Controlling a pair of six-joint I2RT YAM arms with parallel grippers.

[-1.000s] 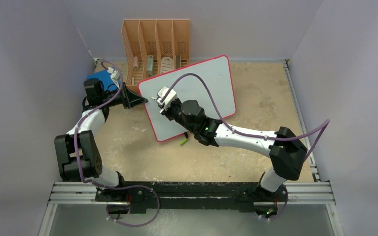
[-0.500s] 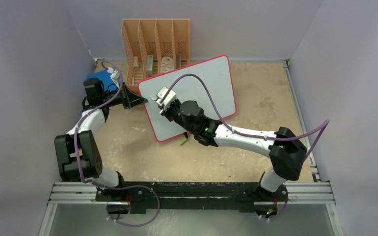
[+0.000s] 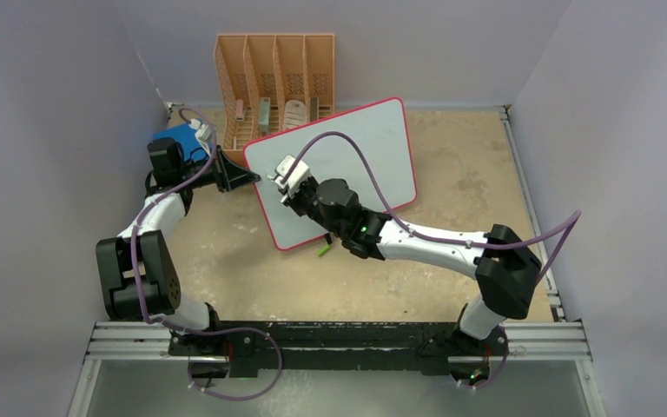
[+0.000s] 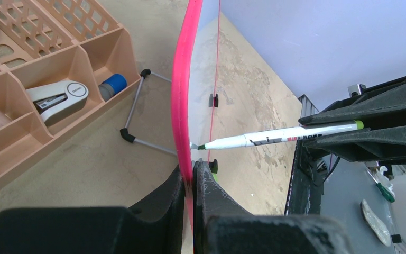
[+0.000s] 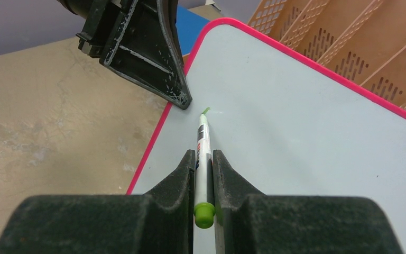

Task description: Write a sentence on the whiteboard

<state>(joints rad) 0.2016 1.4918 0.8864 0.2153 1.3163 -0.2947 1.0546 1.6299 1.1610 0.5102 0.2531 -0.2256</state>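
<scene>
The whiteboard (image 3: pixel 347 165) sits at the middle of the table (image 3: pixel 469 174), a little toward 12 o'clock, with its long sides running from about 8 o'clock to 2 o'clock in the top view. Its red-pink rim shows edge-on in the left wrist view (image 4: pixel 182 79), and a wire stand (image 4: pixel 137 114) with black feet shows behind it.

The left gripper (image 3: pixel 252 178) is at the board's 9 o'clock edge, its two fingers pressed together on the rim (image 4: pixel 193 169). The right gripper (image 3: pixel 280 180) reaches over the board from 4 o'clock and is clamped on a white marker (image 5: pixel 203 153) with a green end. The marker's tip touches the white surface (image 5: pixel 296 116) just beside the left gripper (image 5: pixel 137 47), near the board's 9 o'clock corner.

Of the sentence, only a short green stroke (image 5: pixel 206 110) shows at the tip. The rest of the surface in view carries no words.

An orange desk organiser (image 3: pixel 275 78) stands at the board's 11 o'clock, touching or just behind its upper edge. A stapler (image 4: pixel 58 95) lies in one of its compartments. A blue book (image 3: pixel 182 137) lies at 9 o'clock, beyond the left arm. A small green cap (image 3: pixel 322 251) lies on the table at the board's 6 o'clock edge, just left of the right arm.
</scene>
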